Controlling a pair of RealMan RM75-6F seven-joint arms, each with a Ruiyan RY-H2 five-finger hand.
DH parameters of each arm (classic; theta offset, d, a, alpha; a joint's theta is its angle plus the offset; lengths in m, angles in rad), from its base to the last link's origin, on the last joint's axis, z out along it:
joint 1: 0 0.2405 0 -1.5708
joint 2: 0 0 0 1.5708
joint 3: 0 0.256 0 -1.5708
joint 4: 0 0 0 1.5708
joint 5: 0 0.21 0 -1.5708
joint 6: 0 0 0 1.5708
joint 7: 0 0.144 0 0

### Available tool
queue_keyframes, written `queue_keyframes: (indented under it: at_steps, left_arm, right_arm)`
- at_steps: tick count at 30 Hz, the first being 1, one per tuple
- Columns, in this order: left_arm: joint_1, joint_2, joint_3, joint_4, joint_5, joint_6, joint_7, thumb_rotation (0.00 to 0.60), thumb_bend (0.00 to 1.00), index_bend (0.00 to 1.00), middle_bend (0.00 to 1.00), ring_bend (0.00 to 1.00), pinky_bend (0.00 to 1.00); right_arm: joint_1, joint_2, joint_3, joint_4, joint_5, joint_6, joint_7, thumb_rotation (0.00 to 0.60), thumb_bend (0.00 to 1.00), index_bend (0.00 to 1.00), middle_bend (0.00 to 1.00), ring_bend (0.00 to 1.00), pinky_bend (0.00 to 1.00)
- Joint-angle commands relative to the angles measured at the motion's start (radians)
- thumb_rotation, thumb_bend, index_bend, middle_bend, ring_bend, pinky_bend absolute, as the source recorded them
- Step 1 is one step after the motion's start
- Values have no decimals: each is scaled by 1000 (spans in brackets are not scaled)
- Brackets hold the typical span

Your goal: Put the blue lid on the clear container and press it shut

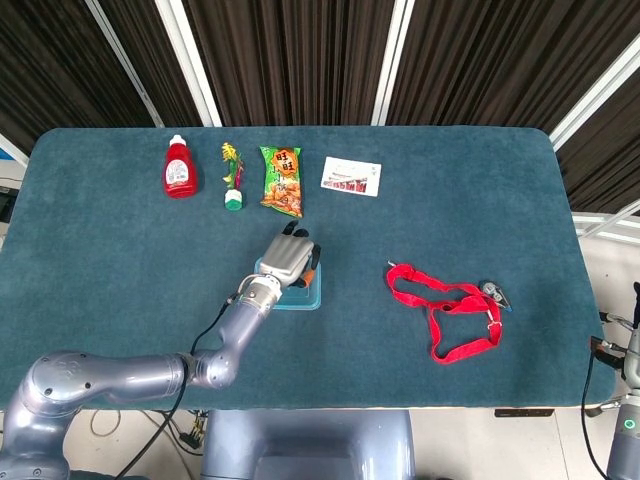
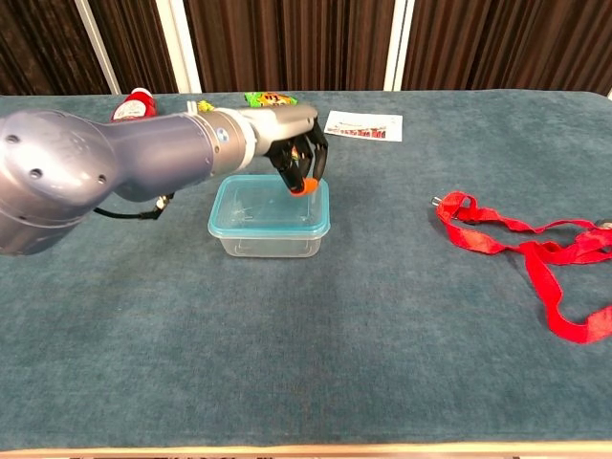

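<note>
The clear container [image 2: 270, 241] stands at the table's middle left with the translucent blue lid [image 2: 256, 206] lying flat on top of it. My left hand [image 2: 298, 153] hovers just above the lid's far right corner, fingers curled downward, orange-tipped fingertips [image 2: 303, 185] a little off the lid, holding nothing. In the head view the left hand [image 1: 288, 258] covers most of the container [image 1: 308, 298]; only its near and right rim show. My right hand is at the right edge of the head view, off the table.
A red strap [image 2: 535, 244] lies on the right. Along the far side sit a ketchup bottle [image 1: 180, 167], a small green-capped item [image 1: 232, 178], a snack packet [image 1: 282, 181] and a white card [image 1: 351, 176].
</note>
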Motion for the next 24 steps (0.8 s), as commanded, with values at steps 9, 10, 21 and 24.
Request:
queue_keyframes:
  at_steps: [9, 10, 21, 24]
  left_arm:
    - [51, 157, 39, -207, 181, -12, -45, 600, 455, 626, 643, 167, 34]
    - [54, 171, 46, -222, 190, -22, -50, 600, 456, 627, 646, 171, 34]
    - [49, 228, 70, -290, 111, -133, -114, 600, 464, 651, 662, 189, 35]
    - [49, 227, 66, -293, 113, -145, -140, 600, 471, 653, 667, 193, 34]
  right_arm:
    - [1, -1, 1, -4, 1, 5, -6, 600, 276, 31, 2, 0, 0]
    - [1, -1, 2, -4, 3, 5, -7, 600, 276, 31, 1, 0, 0]
    - [1, -2, 2, -7, 5, 8, -12, 600, 275, 31, 2, 0, 0]
    - [1, -1, 4, -8, 6, 9, -11, 600, 275, 31, 2, 0, 0]
